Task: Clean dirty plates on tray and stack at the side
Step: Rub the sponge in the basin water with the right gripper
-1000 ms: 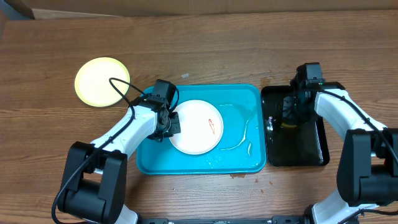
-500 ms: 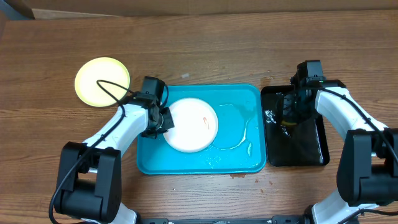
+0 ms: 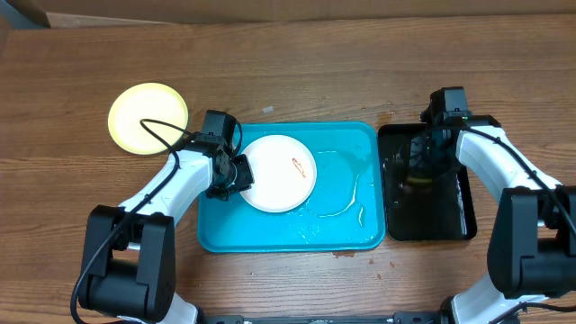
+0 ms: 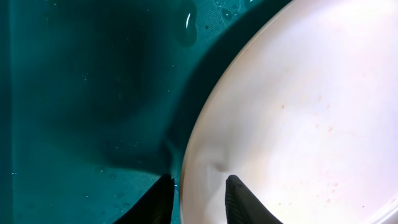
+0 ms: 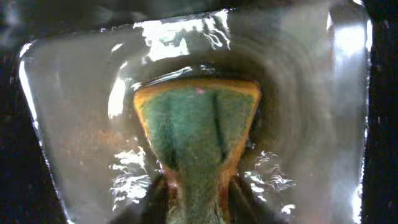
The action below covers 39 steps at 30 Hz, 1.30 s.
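A white plate (image 3: 281, 173) with an orange smear sits tilted in the turquoise tray (image 3: 342, 225). My left gripper (image 3: 236, 175) is part open at its left rim; in the left wrist view the fingers (image 4: 199, 200) straddle the plate's edge (image 4: 298, 124) above the tray floor (image 4: 81, 93). A pale yellow-green plate (image 3: 148, 118) lies on the table at the far left. My right gripper (image 3: 421, 167) is over the black tray (image 3: 450, 220), opening around a green and yellow sponge (image 5: 198, 134) dipped in water. A third plate is not in view.
Water streaks and puddles lie on the turquoise tray's right half (image 3: 353, 193). The black tray holds murky water (image 5: 81, 124). Bare wooden table (image 3: 297, 72) surrounds both trays.
My left gripper has opened partway at the white plate's left rim. My right gripper has kept the sponge in the black tray's water.
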Each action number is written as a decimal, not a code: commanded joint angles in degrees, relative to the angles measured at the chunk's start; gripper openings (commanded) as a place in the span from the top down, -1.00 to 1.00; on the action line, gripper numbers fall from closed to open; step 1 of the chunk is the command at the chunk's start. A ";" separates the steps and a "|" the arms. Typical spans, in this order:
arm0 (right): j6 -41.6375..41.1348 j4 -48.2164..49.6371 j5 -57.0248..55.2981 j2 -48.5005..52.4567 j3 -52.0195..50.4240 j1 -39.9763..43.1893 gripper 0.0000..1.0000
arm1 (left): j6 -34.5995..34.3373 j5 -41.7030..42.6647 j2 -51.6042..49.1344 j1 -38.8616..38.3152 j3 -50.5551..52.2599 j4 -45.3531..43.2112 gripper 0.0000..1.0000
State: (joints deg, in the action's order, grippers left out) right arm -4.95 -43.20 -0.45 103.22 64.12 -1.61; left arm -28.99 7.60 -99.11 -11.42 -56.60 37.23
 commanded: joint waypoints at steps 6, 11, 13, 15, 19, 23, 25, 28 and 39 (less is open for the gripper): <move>0.46 2.14 -0.52 -1.20 -1.44 -0.26 0.58 | 0.04 0.98 0.00 -0.87 0.42 -0.07 0.42; 0.46 2.34 -0.31 -1.22 -0.07 -0.26 0.93 | 0.07 0.98 0.00 -0.87 0.42 -0.02 0.40; 0.46 0.74 -0.33 -1.22 1.22 -0.26 0.93 | 0.07 0.98 0.00 -0.87 0.42 -0.04 0.41; 0.44 -0.70 -0.33 -1.44 2.40 -0.26 0.93 | 0.07 0.96 0.00 -0.87 0.42 -0.07 0.44; 0.44 -3.56 -0.39 -3.56 5.01 -0.87 0.93 | 0.04 0.83 0.00 -0.87 0.42 -0.22 0.46; -0.02 -5.20 -1.22 -6.97 5.33 -1.60 0.92 | 0.02 0.90 0.00 -0.87 0.42 -0.22 0.92; -1.55 -6.93 -2.54 -7.98 5.33 -1.84 0.92 | 0.04 1.01 0.00 -0.87 0.42 -0.02 0.91; -1.92 -8.22 -2.49 -7.98 5.20 -1.92 0.92 | 0.04 1.01 0.00 -0.87 0.42 0.22 0.91; -6.21 -7.48 -6.67 -12.20 5.70 -3.13 0.92 | 0.04 1.44 0.00 -0.90 0.42 0.61 0.92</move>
State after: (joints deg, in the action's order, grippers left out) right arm -8.47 -51.59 -2.72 95.53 68.12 -3.70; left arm -28.99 8.43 -99.11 -12.01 -56.60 37.50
